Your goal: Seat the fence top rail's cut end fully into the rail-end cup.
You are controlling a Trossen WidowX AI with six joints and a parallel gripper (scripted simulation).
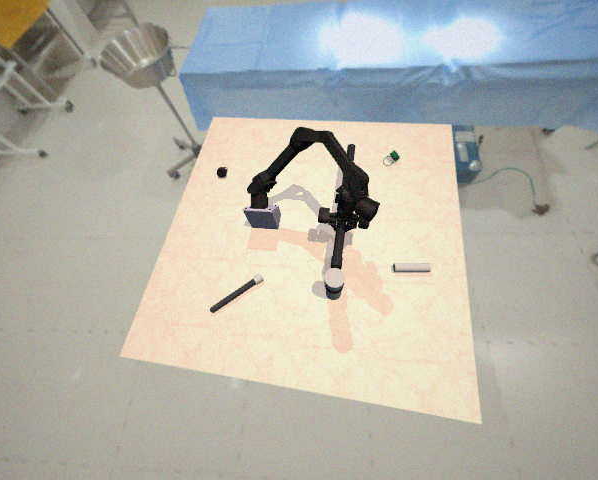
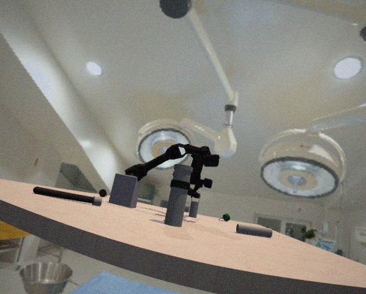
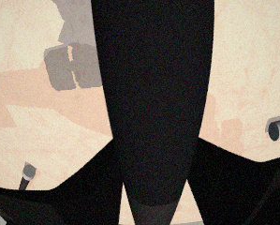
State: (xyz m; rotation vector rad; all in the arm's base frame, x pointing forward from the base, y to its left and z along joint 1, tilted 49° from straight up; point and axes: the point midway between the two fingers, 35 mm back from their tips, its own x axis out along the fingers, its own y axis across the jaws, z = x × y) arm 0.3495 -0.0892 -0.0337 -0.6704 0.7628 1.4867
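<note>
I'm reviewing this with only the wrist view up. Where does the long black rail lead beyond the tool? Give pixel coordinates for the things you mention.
Observer: In the top view, the rail (image 1: pixel 337 250) (image 3: pixel 154 94) runs from the closed tool (image 1: pixel 343 219) (image 2: pixel 194 193) (image 3: pixel 149 139) toward the upright grey cylindrical post (image 1: pixel 333 296) (image 2: pixel 176 207).
Operator: How high is that post's black band?
Observer: The exterior view shows the black band (image 2: pixel 180 184) around its upper part, below the top.
Operator: Anything green out there?
Observer: Yes, a small green piece with a thin loop (image 1: pixel 394 155) (image 2: pixel 226 217) lies on the table.
</note>
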